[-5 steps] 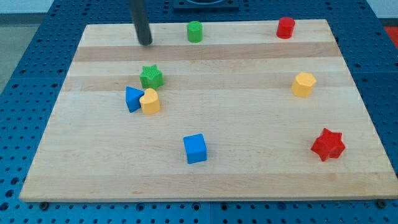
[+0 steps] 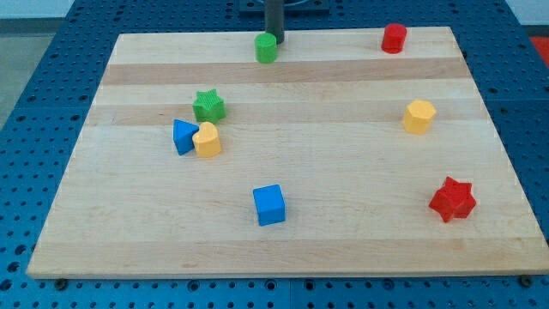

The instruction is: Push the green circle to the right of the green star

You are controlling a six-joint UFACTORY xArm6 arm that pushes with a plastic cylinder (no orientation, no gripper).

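The green circle (image 2: 266,48) stands near the top edge of the wooden board (image 2: 283,249), left of centre. The green star (image 2: 208,106) lies lower and to the left of it, at the board's upper left. My tip (image 2: 275,39) is just above and to the right of the green circle, touching or nearly touching its top right side. The rod rises out of the view's top.
A blue triangle (image 2: 184,136) and a yellow block (image 2: 207,139) sit just below the green star. A blue cube (image 2: 269,205) lies lower centre. A red cylinder (image 2: 394,38), a yellow hexagon (image 2: 419,117) and a red star (image 2: 452,199) lie on the right.
My tip has moved right along the top edge, from left of the green circle to its upper right side. The green circle has shifted slightly down and left.
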